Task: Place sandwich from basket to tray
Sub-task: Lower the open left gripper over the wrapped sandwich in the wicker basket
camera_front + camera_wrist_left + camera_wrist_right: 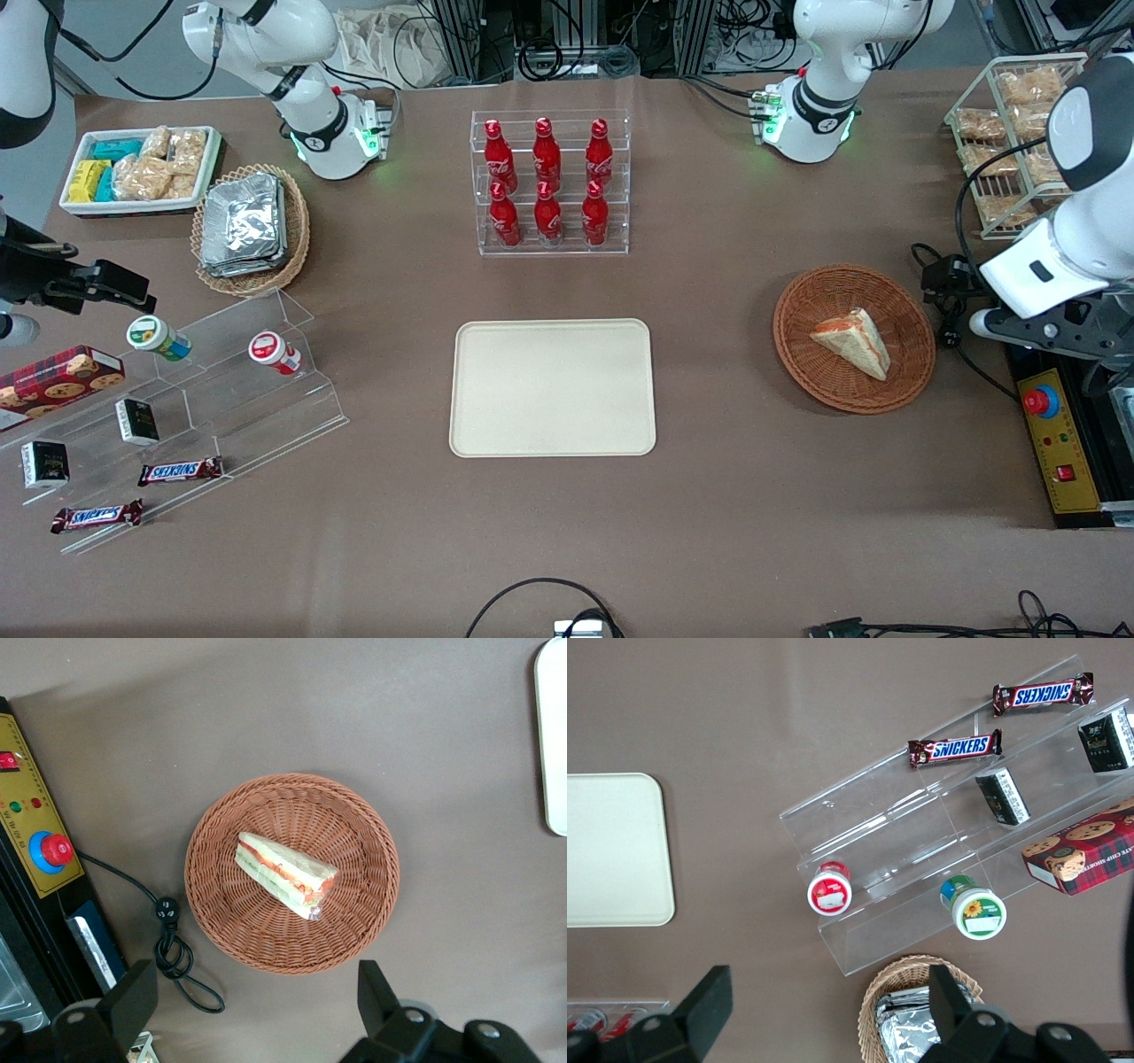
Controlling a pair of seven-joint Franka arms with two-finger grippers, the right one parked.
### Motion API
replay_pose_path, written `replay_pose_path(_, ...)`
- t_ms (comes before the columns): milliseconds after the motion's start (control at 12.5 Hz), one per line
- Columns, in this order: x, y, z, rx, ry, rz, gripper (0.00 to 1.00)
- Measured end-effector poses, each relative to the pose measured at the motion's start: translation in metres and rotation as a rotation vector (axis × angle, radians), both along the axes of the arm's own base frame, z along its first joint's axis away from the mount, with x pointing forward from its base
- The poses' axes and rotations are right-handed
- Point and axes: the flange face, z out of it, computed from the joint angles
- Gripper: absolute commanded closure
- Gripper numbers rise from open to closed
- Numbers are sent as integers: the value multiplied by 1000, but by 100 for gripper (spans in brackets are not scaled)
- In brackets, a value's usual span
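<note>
Spread wide and holding nothing, the gripper hangs high above the basket, probably slightly off-centre from the sandwich, whose long axis lies slantwise.

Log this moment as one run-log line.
sandwich: in basket | tray: bare | hand: open, above basket, not touching sandwich
</note>
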Motion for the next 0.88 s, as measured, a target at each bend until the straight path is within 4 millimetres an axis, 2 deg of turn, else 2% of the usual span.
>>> replay_pose_path(160, 4, 0, -6, -1, 10, 0, 0)
replay_pose_path(320, 6, -1, -4, -2, 7, -2, 0)
replay_pose_path(480, 6, -9, -11, 1, 37, -4, 0)
replay_pose_path(640, 2, -13, -32, 17, 79, 76, 0)
replay_pose_path(880, -4, -2, -61, 43, 98, 238, 0)
